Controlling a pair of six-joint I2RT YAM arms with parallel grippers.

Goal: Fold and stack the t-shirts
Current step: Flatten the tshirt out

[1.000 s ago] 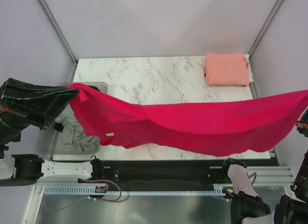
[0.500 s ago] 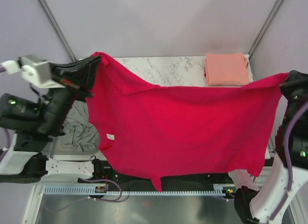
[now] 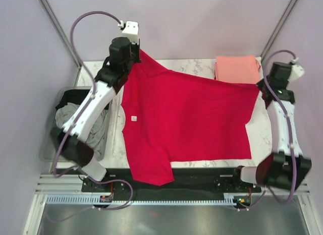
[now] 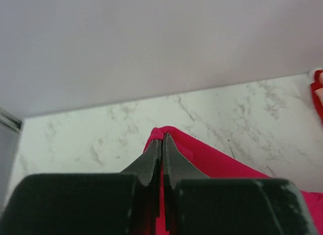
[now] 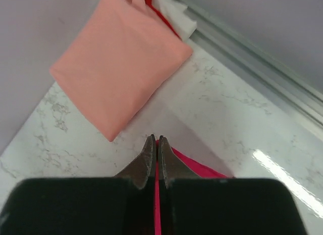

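The crimson red t-shirt (image 3: 186,121) is stretched over the marble table between my two grippers, its lower hem hanging over the near edge. My left gripper (image 3: 140,52) is shut on its far left corner, seen in the left wrist view (image 4: 162,135) pinching red cloth (image 4: 212,162). My right gripper (image 3: 260,89) is shut on its right corner, seen in the right wrist view (image 5: 156,139). The salmon pink t-shirt (image 3: 237,72) lies folded at the far right corner, and it shows in the right wrist view (image 5: 118,63). The grey t-shirt (image 3: 75,119) lies crumpled in the bin. The black one is in the bin behind it.
A clear plastic bin (image 3: 50,149) stands at the table's left edge. The marble table (image 3: 186,67) shows bare along the far side. Metal frame posts rise at both far corners. A black rail runs along the near edge.
Both arms have swung forward and lowered, carrying the red shirt from hanging in the air to spread over the table. Both grippers stay shut on its corners.
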